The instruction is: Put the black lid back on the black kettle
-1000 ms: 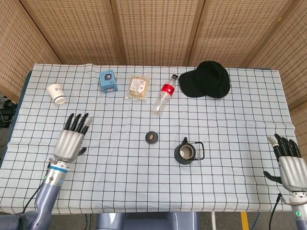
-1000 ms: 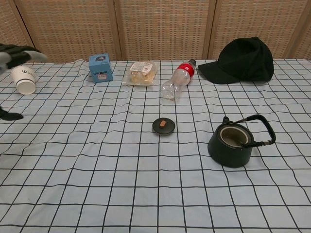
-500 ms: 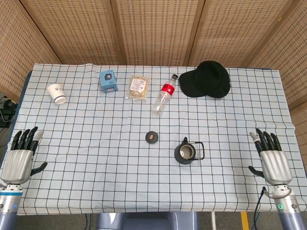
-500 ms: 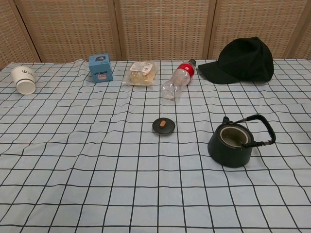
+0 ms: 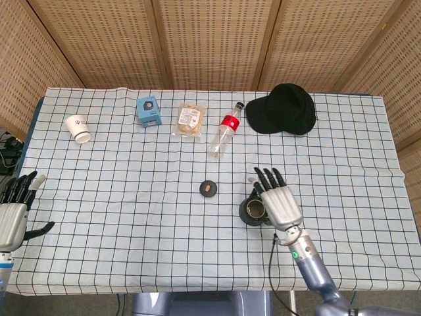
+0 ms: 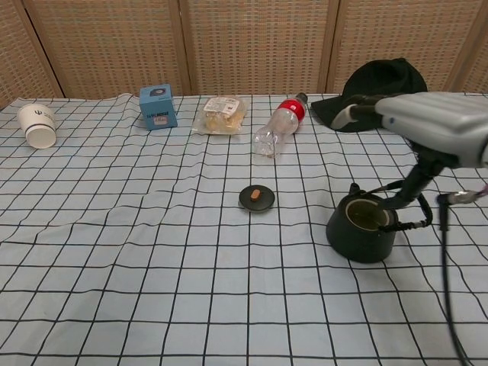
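The black kettle [image 5: 248, 213] stands lidless near the table's middle front, with its handle to the right; in the chest view the kettle [image 6: 361, 229] shows its open mouth. The black lid [image 5: 208, 189], a small round disc with an orange knob, lies flat on the cloth left of the kettle, also clear as the lid [image 6: 257, 197] in the chest view. My right hand [image 5: 279, 201] hovers above the kettle's right side, fingers stretched out and apart, holding nothing; the same right hand [image 6: 428, 122] hangs over the kettle in the chest view. My left hand [image 5: 13, 214] is at the table's left edge, fingers spread, empty.
Along the back stand a paper cup [image 5: 78, 128] on its side, a blue box [image 5: 149, 111], a snack bag [image 5: 189, 120], a lying plastic bottle [image 5: 224, 131] and a black cap [image 5: 284, 108]. A checked cloth [image 5: 131, 217] covers the table.
My right hand has swung in from the table's right edge to above the kettle. My left hand has drawn back from the table to its left edge. Lid and kettle have not moved.
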Robot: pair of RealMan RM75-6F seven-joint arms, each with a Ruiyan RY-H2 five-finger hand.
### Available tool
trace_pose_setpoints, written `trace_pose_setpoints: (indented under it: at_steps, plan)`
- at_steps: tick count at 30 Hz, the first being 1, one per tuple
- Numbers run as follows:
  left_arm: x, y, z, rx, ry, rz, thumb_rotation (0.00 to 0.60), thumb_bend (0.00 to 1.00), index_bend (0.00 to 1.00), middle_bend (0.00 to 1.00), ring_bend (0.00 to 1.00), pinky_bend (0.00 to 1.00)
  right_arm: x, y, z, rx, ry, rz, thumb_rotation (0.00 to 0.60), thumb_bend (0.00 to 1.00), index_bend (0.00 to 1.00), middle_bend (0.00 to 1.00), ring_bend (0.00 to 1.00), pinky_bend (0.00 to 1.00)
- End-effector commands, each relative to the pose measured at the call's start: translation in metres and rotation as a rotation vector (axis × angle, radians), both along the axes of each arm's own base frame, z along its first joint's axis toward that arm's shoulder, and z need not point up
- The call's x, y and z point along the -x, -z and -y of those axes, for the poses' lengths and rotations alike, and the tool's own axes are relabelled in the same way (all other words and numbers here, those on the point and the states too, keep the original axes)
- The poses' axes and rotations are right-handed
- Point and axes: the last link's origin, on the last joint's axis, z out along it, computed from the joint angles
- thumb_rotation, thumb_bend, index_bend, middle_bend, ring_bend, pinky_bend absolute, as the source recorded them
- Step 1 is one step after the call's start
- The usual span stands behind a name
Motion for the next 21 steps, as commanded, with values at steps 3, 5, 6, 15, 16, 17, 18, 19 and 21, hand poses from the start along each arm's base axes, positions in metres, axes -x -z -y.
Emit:
trace_pose_setpoints:
  at_steps: [3, 5, 6, 15, 16, 17, 18, 19, 21]
  plan:
    - [0.000, -0.002, -0.002, 0.027, 0.010, 0.040, 0.600, 0.11, 0.00, 0.00, 0.00, 0.00, -0.057, 0.068, 0.021, -0.054, -0.025, 0.019, 0.600, 0.17, 0.24, 0.02, 0.00, 0.00]
    - [0.000, -0.003, -0.003, 0.032, 0.010, 0.049, 0.600, 0.11, 0.00, 0.00, 0.00, 0.00, -0.062, 0.079, 0.025, -0.044, -0.021, 0.021, 0.600, 0.19, 0.26, 0.04, 0.00, 0.00]
    - [0.001, -0.004, -0.003, 0.033, 0.008, 0.057, 0.600, 0.11, 0.00, 0.00, 0.00, 0.00, -0.065, 0.086, 0.027, -0.044, -0.020, 0.024, 0.600, 0.21, 0.28, 0.05, 0.00, 0.00]
    - [0.003, -0.006, -0.006, 0.053, -0.002, 0.081, 0.600, 0.11, 0.00, 0.00, 0.00, 0.00, -0.062, 0.114, 0.043, -0.021, 0.002, -0.014, 0.600, 0.26, 0.31, 0.07, 0.00, 0.00]
    - [0.003, -0.006, -0.007, 0.056, -0.003, 0.082, 0.600, 0.11, 0.00, 0.00, 0.00, 0.00, -0.062, 0.116, 0.045, -0.018, 0.006, -0.020, 0.600, 0.26, 0.31, 0.07, 0.00, 0.00]
    - [0.003, -0.006, -0.007, 0.059, -0.004, 0.082, 0.600, 0.11, 0.00, 0.00, 0.00, 0.00, -0.062, 0.117, 0.047, -0.015, 0.009, -0.022, 0.600, 0.27, 0.31, 0.07, 0.00, 0.00]
    - [0.004, -0.005, -0.008, 0.064, -0.008, 0.083, 0.600, 0.11, 0.00, 0.00, 0.00, 0.00, -0.061, 0.118, 0.050, -0.009, 0.019, -0.022, 0.600, 0.27, 0.31, 0.07, 0.00, 0.00]
    - [0.004, -0.005, -0.008, 0.065, -0.010, 0.085, 0.600, 0.11, 0.00, 0.00, 0.00, 0.00, -0.061, 0.120, 0.052, -0.008, 0.023, -0.021, 0.600, 0.27, 0.31, 0.07, 0.00, 0.00]
    - [0.005, -0.006, -0.009, 0.064, -0.014, 0.089, 0.600, 0.11, 0.00, 0.00, 0.00, 0.00, -0.062, 0.122, 0.054, -0.010, 0.030, -0.020, 0.600, 0.28, 0.31, 0.07, 0.00, 0.00]
